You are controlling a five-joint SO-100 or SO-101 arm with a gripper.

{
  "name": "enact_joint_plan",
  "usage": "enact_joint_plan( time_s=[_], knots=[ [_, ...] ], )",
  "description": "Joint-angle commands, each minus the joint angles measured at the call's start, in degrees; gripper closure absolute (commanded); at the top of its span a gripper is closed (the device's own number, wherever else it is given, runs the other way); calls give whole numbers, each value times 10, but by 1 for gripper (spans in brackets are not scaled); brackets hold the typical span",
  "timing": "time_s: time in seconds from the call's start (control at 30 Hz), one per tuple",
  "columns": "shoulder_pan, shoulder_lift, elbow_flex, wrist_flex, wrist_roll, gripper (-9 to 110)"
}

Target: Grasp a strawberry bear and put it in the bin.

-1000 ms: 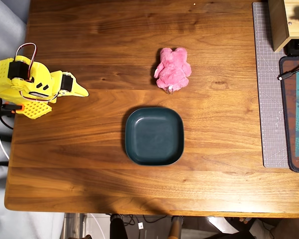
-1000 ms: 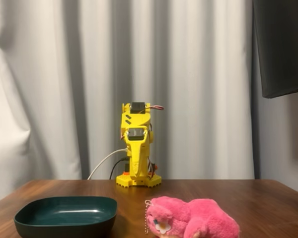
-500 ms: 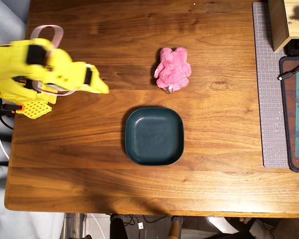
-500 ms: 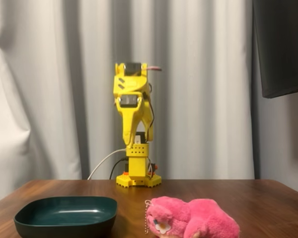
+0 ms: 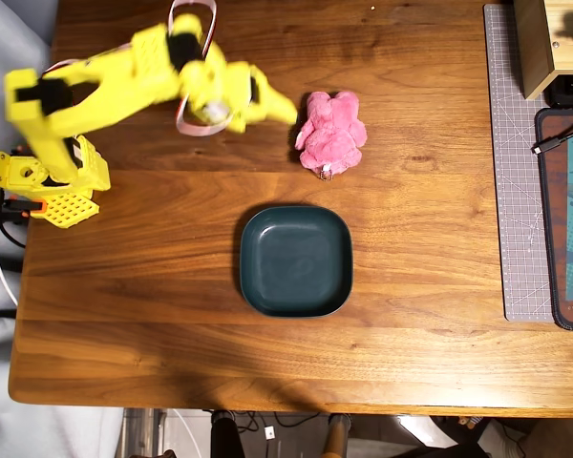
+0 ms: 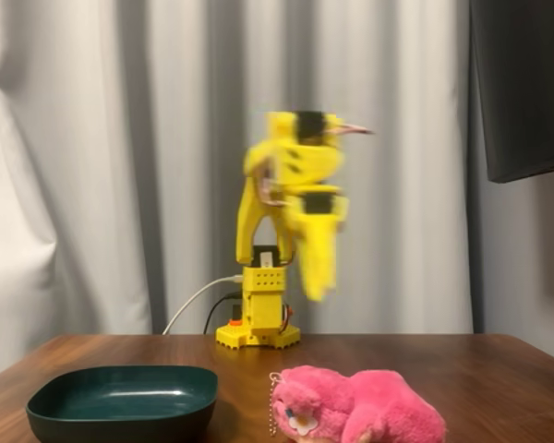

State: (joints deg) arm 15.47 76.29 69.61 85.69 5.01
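The strawberry bear (image 5: 331,132) is a fluffy pink plush lying on the wooden table, just behind the bin in the overhead view. In the fixed view it (image 6: 360,408) lies at the front, right of the bin. The bin (image 5: 296,262) is an empty dark teal rounded-square dish; it also shows in the fixed view (image 6: 120,397). My yellow gripper (image 5: 279,108) is motion-blurred, in the air just left of the bear and not touching it. In the fixed view it (image 6: 318,288) points down, well above the table. It holds nothing; its opening is too blurred to read.
The arm's base (image 5: 53,181) is clamped at the table's left edge, with cables beside it. A grey cutting mat (image 5: 516,162), a wooden box (image 5: 549,43) and a dark pad (image 5: 565,219) line the right side. A curtain (image 6: 92,166) hangs behind.
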Motion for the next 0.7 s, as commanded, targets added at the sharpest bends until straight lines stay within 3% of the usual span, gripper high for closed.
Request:
enact_joint_plan(
  time_s=[0.0,0.23,0.67],
  knots=[
    [40,-98,-137,14,34,70],
    [11,-397,-576,166,45,68],
    [-44,-438,-638,96,25,67]
  ],
)
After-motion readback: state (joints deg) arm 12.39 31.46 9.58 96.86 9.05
